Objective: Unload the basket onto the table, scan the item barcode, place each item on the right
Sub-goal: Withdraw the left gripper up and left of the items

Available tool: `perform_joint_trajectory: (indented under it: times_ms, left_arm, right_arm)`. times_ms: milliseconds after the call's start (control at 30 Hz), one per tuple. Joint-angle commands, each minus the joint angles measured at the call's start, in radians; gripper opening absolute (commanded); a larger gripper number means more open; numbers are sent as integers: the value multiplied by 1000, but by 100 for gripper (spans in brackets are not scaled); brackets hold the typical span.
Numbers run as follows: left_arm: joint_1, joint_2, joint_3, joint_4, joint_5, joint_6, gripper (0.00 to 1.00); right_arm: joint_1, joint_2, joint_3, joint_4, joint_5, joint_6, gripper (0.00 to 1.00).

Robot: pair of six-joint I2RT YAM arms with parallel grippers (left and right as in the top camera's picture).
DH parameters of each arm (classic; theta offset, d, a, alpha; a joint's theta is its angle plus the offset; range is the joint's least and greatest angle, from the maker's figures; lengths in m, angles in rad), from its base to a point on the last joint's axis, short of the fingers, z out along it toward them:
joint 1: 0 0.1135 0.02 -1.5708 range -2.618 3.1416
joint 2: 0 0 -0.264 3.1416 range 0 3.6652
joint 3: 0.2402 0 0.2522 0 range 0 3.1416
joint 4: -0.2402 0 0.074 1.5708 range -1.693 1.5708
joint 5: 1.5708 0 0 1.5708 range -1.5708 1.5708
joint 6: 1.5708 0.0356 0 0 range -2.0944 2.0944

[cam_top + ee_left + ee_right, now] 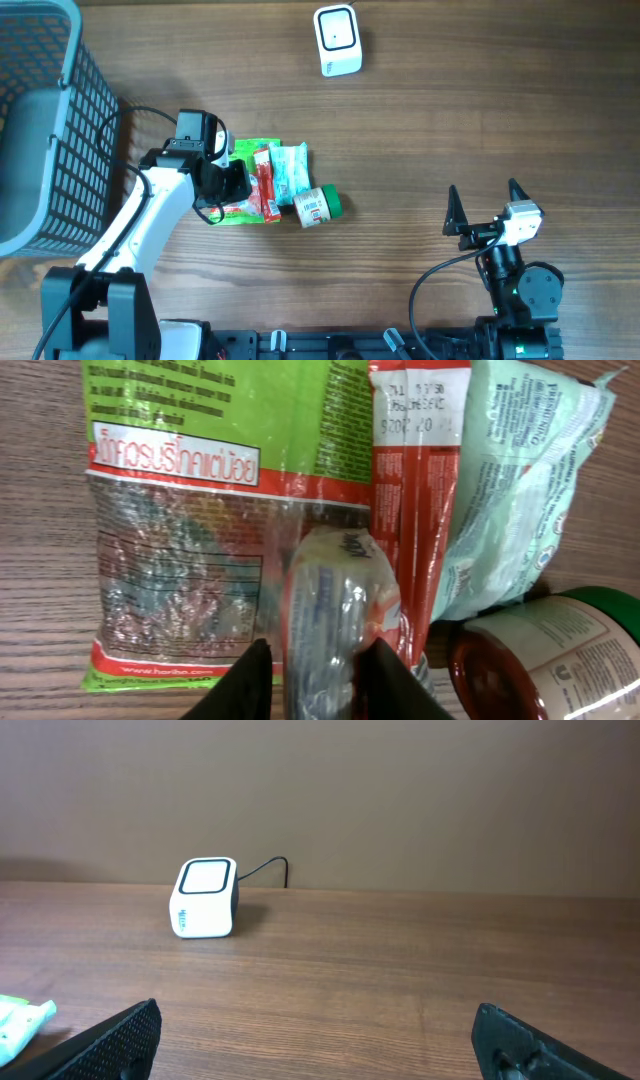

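Observation:
A pile of items lies left of the table's middle: a green-and-red sweets bag (180, 510), a long red packet (415, 480), a mint-green pouch (520, 490) and a jar with a green lid (318, 205). My left gripper (315, 660) is low over this pile, at its left side (240, 185). A small clear-and-red wrapped packet (335, 610) stands between its black fingers, with a narrow gap at the left finger. The white barcode scanner (337, 40) stands at the far edge, and it also faces the right wrist view (205, 897). My right gripper (483, 200) hovers wide open, holding nothing.
A grey-blue mesh basket (40, 130) fills the left side of the table. The jar (550, 660) lies on its side just right of my left fingers. A corner of the mint pouch (20, 1020) shows at the left edge of the right wrist view.

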Motion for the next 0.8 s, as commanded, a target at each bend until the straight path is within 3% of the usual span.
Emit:
perform_joint_trajectory:
  times_ms: [0, 300, 633, 767]
  left_arm:
    - [6, -6, -8, 2, -42, 9, 35]
    - [6, -14, -5, -21, -185, -56, 36]
    - [6, -103, 82, -58, -185, -105, 50]
    - [6, -137, 84, -66, -185, -106, 45]
  right_arm:
    - [4, -3, -1, 5, 2, -10, 100]
    - [4, -3, -1, 5, 2, -10, 100]
    - [4, -3, -1, 5, 2, -10, 100]
    - [4, -3, -1, 5, 2, -10, 100]
